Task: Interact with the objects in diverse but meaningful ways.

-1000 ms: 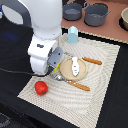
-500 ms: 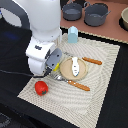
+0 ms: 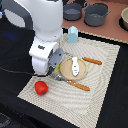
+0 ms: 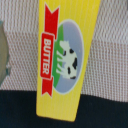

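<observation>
Wrist view is filled by the yellow rectangular butter box with red label (image 4: pixel 62 57), held in the jaws over the beige woven mat (image 4: pixel 112 45). Whether the jaws are apart cannot be told. The shiny red pepper-like vegetable (image 3: pixel 41 87) sits at the tan round plate's (image 3: pixel 66 68) seven o'clock.

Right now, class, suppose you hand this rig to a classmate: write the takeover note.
Gripper: visible beside the plate in the exterior view, but the wrist view shows no fingers, so open or shut cannot be told.
Things: yellow butter box is held just over the woven mat, under the wrist camera. Red pepper sits on the mat's near corner. White piece rests on the tan plate. Carton stands upright.
Done: butter box held.
Left: setting down the butter box.
</observation>
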